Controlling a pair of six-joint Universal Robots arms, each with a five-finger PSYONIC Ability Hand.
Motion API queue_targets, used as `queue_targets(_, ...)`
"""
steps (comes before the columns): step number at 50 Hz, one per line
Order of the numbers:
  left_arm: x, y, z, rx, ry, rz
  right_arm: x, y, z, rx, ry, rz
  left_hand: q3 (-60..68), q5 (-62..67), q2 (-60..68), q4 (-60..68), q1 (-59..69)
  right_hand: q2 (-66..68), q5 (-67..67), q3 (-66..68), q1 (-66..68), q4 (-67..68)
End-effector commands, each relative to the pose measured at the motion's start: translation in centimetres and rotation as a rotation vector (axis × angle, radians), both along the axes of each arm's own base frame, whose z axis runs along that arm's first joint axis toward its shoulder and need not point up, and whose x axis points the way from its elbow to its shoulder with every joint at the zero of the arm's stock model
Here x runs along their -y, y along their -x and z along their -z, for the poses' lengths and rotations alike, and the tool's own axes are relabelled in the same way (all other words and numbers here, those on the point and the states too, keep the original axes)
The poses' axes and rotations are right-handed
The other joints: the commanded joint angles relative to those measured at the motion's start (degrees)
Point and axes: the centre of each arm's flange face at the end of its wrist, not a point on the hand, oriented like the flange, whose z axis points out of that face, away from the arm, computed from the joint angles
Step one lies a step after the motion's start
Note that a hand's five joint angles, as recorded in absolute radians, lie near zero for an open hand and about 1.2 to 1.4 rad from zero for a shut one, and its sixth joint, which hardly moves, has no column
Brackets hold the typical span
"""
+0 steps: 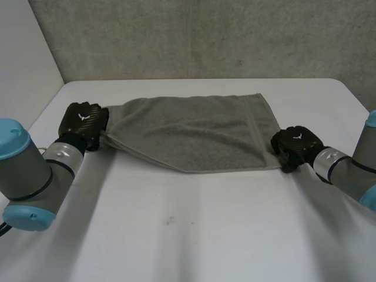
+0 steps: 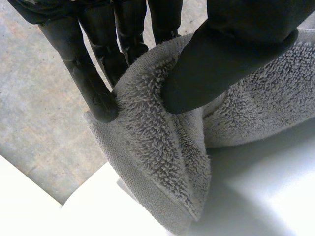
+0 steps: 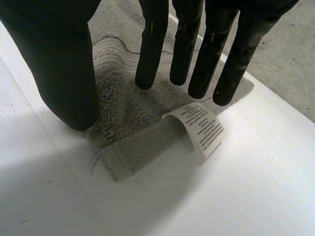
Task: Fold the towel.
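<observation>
At the left of the white table [image 1: 194, 235], left hand [image 1: 84, 124] clamped on the grey towel [image 1: 200, 132]: thumb pressed toward fingers [image 2: 93, 83], with a bunched fold of the cloth's left end pinched between them and raised off the surface. Stretched crosswise from there, long axis running left to right between the two hands, one short end pointing at each. Near edge slanting from the raised left end down to the flat right part. At the right end, near corner lying flat, with a white label [image 3: 202, 129] curling off its hem. Right hand [image 1: 296, 147] over that corner, fingers [image 3: 150, 54] straight and spread apart from the thumb, gripping nothing. Cannot tell whether those fingertips touch the cloth. In the head view, both hands' fingers hidden beneath their backs. Label print too small to read.
</observation>
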Motion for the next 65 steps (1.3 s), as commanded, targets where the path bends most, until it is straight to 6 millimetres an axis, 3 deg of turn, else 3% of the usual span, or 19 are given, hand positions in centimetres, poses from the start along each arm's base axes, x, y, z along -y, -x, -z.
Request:
queue_targets(1, 0.2, 0.0, -0.1, -0.001, 0.004, -0.002, 0.0, -0.3, 0.1, 0.007, -0.006, -0.002, 10.3, 10.6, 10.2, 10.2, 11.4, -0.6, 0.8, 0.8, -5.1, 0.8)
queue_targets(18, 0.3, 0.0, 0.0, 0.0, 0.005, -0.002, 1.6, -0.6, -0.5, 0.051, 0.018, 0.025, 10.3, 10.6, 10.2, 10.2, 11.4, 1.3, 2.6, 2.6, -3.2, 2.6)
queue_targets(24, 0.5, 0.0, 0.0, 0.0, 0.006, -0.002, 2.3, -1.8, -0.4, 0.078, 0.024, 0.014, 10.3, 10.6, 10.2, 10.2, 11.4, 5.5, 6.8, 6.8, 1.0, 6.8)
queue_targets(26, 0.5, 0.0, 0.0, 0.0, 0.006, 0.0, 2.5, -1.9, -0.1, 0.077, 0.022, 0.018, 10.3, 10.6, 10.2, 10.2, 11.4, 21.3, 22.7, 22.7, 16.9, 22.7)
queue_targets(27, 0.5, 0.0, 0.1, 0.0, 0.005, -0.002, 2.5, -1.9, -0.1, 0.077, 0.022, 0.018, 10.3, 10.6, 10.2, 10.2, 11.4, 21.5, 22.8, 22.8, 17.0, 22.8)
queue_targets(28, 0.5, 0.0, 0.1, 0.0, 0.004, -0.002, 2.6, -2.0, 0.1, 0.077, 0.021, 0.017, 10.3, 10.6, 10.2, 10.2, 11.4, 32.8, 34.1, 34.1, 28.3, 34.1)
queue_targets(29, 0.5, 0.0, 0.1, 0.0, 0.004, -0.002, 2.6, -2.0, 0.1, 0.077, 0.021, 0.016, 10.3, 10.6, 10.2, 10.2, 11.4, 32.9, 34.3, 34.2, 28.4, 34.2)
queue_targets(30, 0.5, 0.0, 0.1, 0.0, 0.004, -0.002, 2.6, -2.2, 0.1, 0.077, 0.022, 0.013, 10.3, 10.6, 10.2, 10.2, 11.4, 43.8, 45.2, 45.2, 39.3, 45.2)
queue_targets(33, 0.5, 0.0, 0.1, 0.0, 0.001, -0.005, 2.6, -2.3, -0.2, 0.079, 0.025, 0.017, 10.3, 10.6, 10.2, 10.2, 11.4, 43.9, 45.3, 45.3, 39.5, 45.3)
queue_targets(34, 0.4, 0.0, 0.1, 0.002, -0.001, -0.005, 2.6, -2.2, -1.0, 0.086, 0.038, 0.03, 10.3, 10.6, 10.2, 10.2, 11.4, 43.9, 45.3, 45.3, 39.5, 45.3)
queue_targets(35, 0.4, 0.0, 0.1, 0.002, -0.001, -0.005, 2.9, -1.7, -3.4, 0.104, 0.082, 0.07, 10.3, 10.6, 10.2, 10.2, 11.4, 43.9, 45.3, 45.3, 39.5, 45.3)
queue_targets(38, 0.0, -0.3, 0.0, 0.007, -0.017, -0.009, 2.9, -1.3, -5.4, 0.111, 0.124, 0.089, 10.3, 10.6, 10.2, 10.2, 11.4, 43.9, 45.3, 45.3, 39.5, 45.3)
queue_targets(40, -0.6, -0.6, -0.3, 0.021, -0.056, -0.014, 2.2, -0.6, -8.3, 0.107, 0.154, 0.107, 10.3, 10.6, 10.2, 10.2, 11.4, 43.9, 45.3, 45.3, 39.5, 45.3)
queue_targets(43, -1.2, -0.7, -0.5, 0.032, -0.084, -0.013, 1.5, -0.2, -8.8, 0.096, 0.126, 0.113, 10.3, 10.6, 10.2, 10.2, 11.4, 43.9, 45.3, 45.3, 39.5, 45.3)
queue_targets(45, -2.5, -1.1, -0.8, 0.052, -0.161, -0.02, -0.1, 0.8, -9.7, 0.027, 0.058, 0.116, 10.3, 10.6, 10.2, 10.2, 11.4, 43.9, 45.3, 45.3, 39.5, 45.3)
queue_targets(52, -5.7, -2.2, -1.4, 0.094, -0.34, -0.035, -3.6, 4.3, -9.7, -0.269, -0.107, 0.075, 10.3, 10.6, 10.2, 10.2, 11.4, 43.9, 45.3, 45.3, 39.5, 45.3)
queue_targets(54, -7.4, -2.9, -1.8, 0.117, -0.429, -0.043, -5.7, 5.4, -10.1, -0.344, -0.199, 0.033, 10.3, 10.6, 10.2, 10.2, 11.4, 43.9, 45.3, 45.3, 39.5, 45.3)
queue_targets(59, -10.0, -3.4, -2.7, 0.159, -0.512, -0.026, -7.5, 6.4, -10.6, -0.385, -0.291, 0.013, 10.3, 10.6, 10.2, 10.2, 11.4, 43.9, 45.3, 45.3, 39.5, 45.3)
queue_targets(65, -10.4, -3.1, -2.8, 0.185, -0.49, 0.002, -8.2, 6.6, -11.4, -0.403, -0.29, -0.018, 10.3, 10.6, 10.2, 10.2, 11.4, 43.9, 45.3, 45.3, 39.5, 45.3)
